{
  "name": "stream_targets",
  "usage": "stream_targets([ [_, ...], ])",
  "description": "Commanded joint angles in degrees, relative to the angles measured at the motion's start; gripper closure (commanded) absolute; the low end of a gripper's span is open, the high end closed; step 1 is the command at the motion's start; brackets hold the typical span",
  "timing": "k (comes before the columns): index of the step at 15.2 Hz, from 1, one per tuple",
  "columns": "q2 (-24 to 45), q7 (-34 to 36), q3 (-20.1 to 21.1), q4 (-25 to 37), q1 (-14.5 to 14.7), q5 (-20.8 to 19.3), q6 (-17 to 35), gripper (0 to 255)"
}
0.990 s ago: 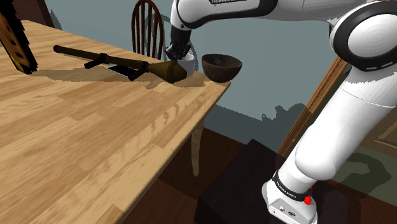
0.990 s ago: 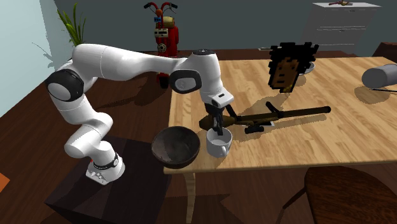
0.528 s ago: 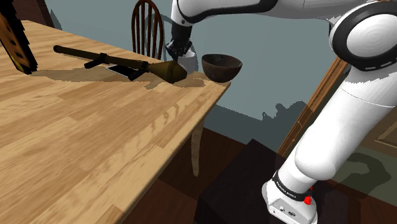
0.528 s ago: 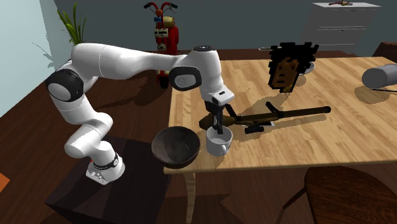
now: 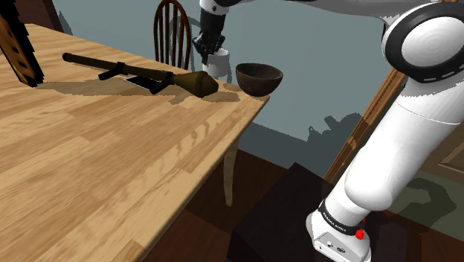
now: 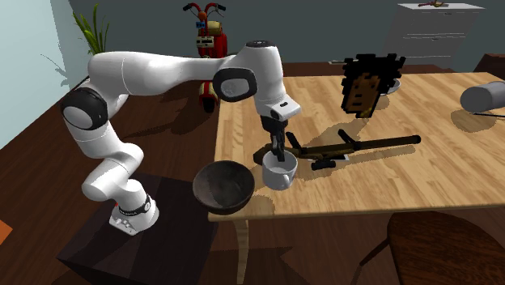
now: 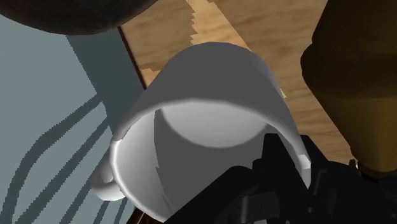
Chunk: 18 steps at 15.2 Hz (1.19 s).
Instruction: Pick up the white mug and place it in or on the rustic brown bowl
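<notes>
At the table corner nearest the stand, the gripper (image 6: 277,154) pinches the white mug (image 6: 279,173) by one side of its rim, with one finger inside the cup and one outside. The mug hangs upright and appears just clear of the table (image 6: 388,190). It sits between the brown bowl (image 6: 222,186) and the thick end of a long brown tool (image 6: 356,147).

Step in hand: carry the mug to the bowl.

1. Raise the mug until its base is judged higher than the bowl's rim.
2. Move sideways toward the bowl, away from the tool.
3. Centre the mug over the hollow before descending.
4. Lower slowly. The bowl sits right at the table's edge, and a knock on its rim could tip it off.
5. Move smoothly. The one-sided grip may let the mug swing.
</notes>
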Motion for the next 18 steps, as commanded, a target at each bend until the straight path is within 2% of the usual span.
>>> stream_targets([
  [1,0.3,-0.3,0.0,2.1,0.0,0.0,-1.8,255],
  [10,2.9,-0.7,0.2,12.5,0.3,-0.4,-9.6,255],
  [18,6.9,-1.0,0.5,24.3,0.9,-1.3,-17.5,255],
])
